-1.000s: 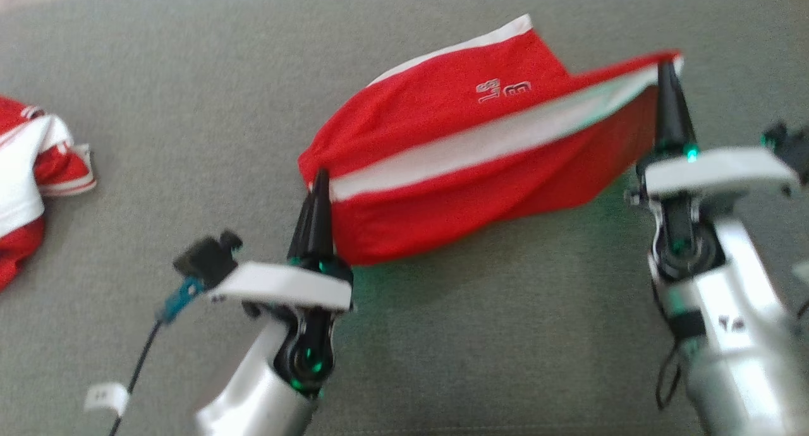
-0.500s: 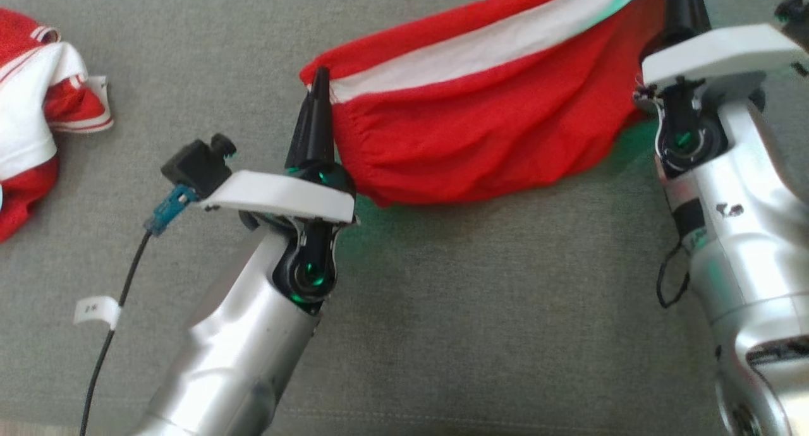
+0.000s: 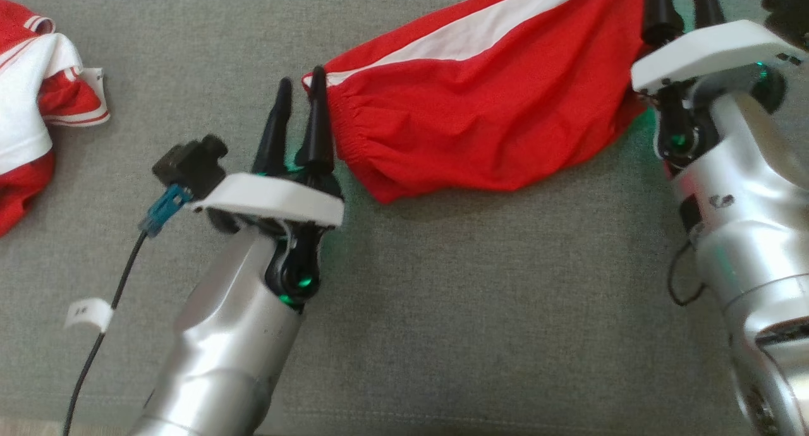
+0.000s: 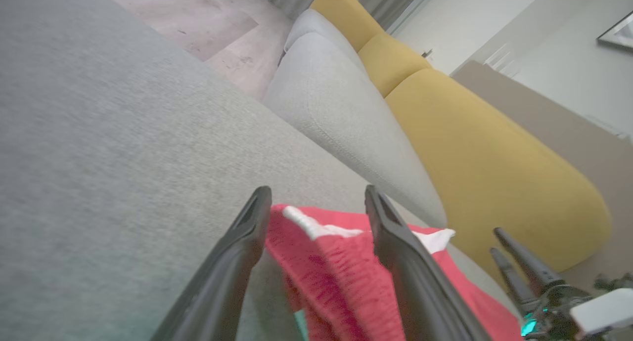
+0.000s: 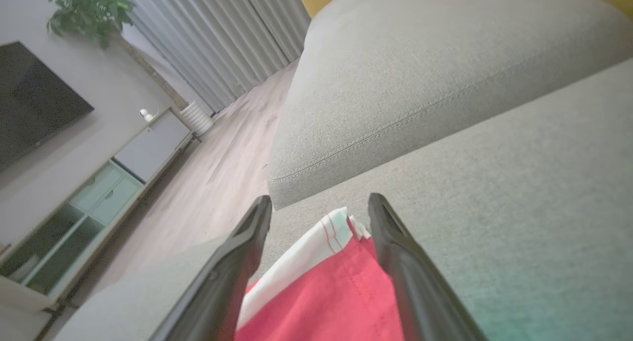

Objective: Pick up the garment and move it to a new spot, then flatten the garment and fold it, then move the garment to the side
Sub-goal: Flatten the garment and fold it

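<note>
The garment (image 3: 480,126), red with a white stripe, lies on the grey sofa (image 3: 442,335). In the head view its long axis runs slanted, from a lower end at the left up to a higher end at the right, near the top edge. The cloth is wrinkled along the near edge.

The left end sits at the left gripper (image 3: 301,77), and the wrist view shows this corner between the two fingers. The right end sits the same way at the right gripper (image 3: 679,6). Both pairs of fingers stand wide apart and clamp nothing.

I judge that each arm is nearest to its own end, so flattening means pulling outward along this axis. Another red-and-white heap (image 3: 31,107) lies well apart, at the far left.
</note>
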Tool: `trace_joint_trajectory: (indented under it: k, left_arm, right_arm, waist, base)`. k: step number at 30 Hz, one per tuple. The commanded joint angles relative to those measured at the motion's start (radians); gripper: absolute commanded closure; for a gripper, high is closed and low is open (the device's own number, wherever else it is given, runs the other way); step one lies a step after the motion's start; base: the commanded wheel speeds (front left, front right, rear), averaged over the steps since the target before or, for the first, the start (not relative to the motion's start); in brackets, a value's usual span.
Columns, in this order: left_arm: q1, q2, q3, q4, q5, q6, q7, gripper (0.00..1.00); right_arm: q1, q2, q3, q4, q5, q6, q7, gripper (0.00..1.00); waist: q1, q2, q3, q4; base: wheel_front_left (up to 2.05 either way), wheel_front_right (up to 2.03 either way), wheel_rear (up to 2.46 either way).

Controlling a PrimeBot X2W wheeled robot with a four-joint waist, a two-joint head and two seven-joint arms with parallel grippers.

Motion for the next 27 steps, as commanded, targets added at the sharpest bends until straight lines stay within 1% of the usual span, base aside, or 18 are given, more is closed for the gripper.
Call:
trace_joint_trajectory:
  k: [1, 3, 6, 7, 12, 15, 19, 23, 27]
  left_arm:
    - [0.03, 0.022, 0.063, -0.01, 0.077, 0.006, -0.005, 0.0]
    - [0.049, 0.022, 0.094, -0.024, 0.173, 0.03, -0.005, 0.0]
    - [0.087, 0.022, 0.127, -0.061, 0.293, 0.068, -0.005, 0.0]
    - [0.087, 0.022, 0.127, -0.061, 0.293, 0.068, -0.005, 0.0]
    - [0.159, 0.022, 0.168, -0.128, 0.451, 0.135, -0.005, 0.0]
    - [0.207, 0.022, 0.175, -0.153, 0.534, 0.165, -0.005, 0.0]
    - [0.281, 0.022, 0.192, -0.187, 0.625, 0.214, -0.005, 0.0]
    - [0.368, 0.022, 0.187, -0.216, 0.697, 0.257, -0.005, 0.0]
    - [0.434, 0.022, 0.172, -0.243, 0.737, 0.284, -0.005, 0.0]
  right_arm:
    - [0.002, -0.012, 0.012, -0.033, -0.058, 0.003, -0.012, 0.0]
    - [0.024, -0.031, -0.003, -0.079, -0.136, 0.003, -0.013, 0.0]
    - [0.086, -0.035, -0.046, -0.144, -0.248, 0.003, -0.013, 0.0]
    - [0.086, -0.035, -0.046, -0.144, -0.248, 0.003, -0.013, 0.0]
    - [0.2, -0.004, -0.12, -0.209, -0.391, 0.003, -0.013, 0.0]
    - [0.263, 0.015, -0.158, -0.233, -0.459, 0.003, -0.013, 0.0]
    - [0.345, 0.044, -0.214, -0.252, -0.504, 0.003, -0.013, 0.0]
    - [0.405, 0.06, -0.243, -0.257, -0.527, 0.003, -0.013, 0.0]
    - [0.421, 0.064, -0.273, -0.248, -0.544, 0.003, -0.013, 0.0]
  waist:
    - [0.0, 0.0, -0.008, -0.001]
    - [0.0, 0.0, -0.016, -0.002]
    - [0.0, 0.0, -0.034, -0.007]
    - [0.0, 0.0, -0.034, -0.007]
    - [0.0, 0.0, -0.082, -0.015]
    - [0.0, 0.0, -0.115, -0.02]
    - [0.0, 0.0, -0.157, -0.027]
    - [0.0, 0.0, -0.19, -0.027]
    - [0.0, 0.0, -0.195, -0.014]
  base:
    - [0.0, 0.0, 0.0]
    - [0.0, 0.0, 0.0]
    - [0.0, 0.0, 0.0]
    - [0.0, 0.0, 0.0]
    - [0.0, 0.0, 0.0]
    - [0.0, 0.0, 0.0]
    - [0.0, 0.0, 0.0]
    - [0.0, 0.0, 0.0]
    - [0.0, 0.0, 0.0]
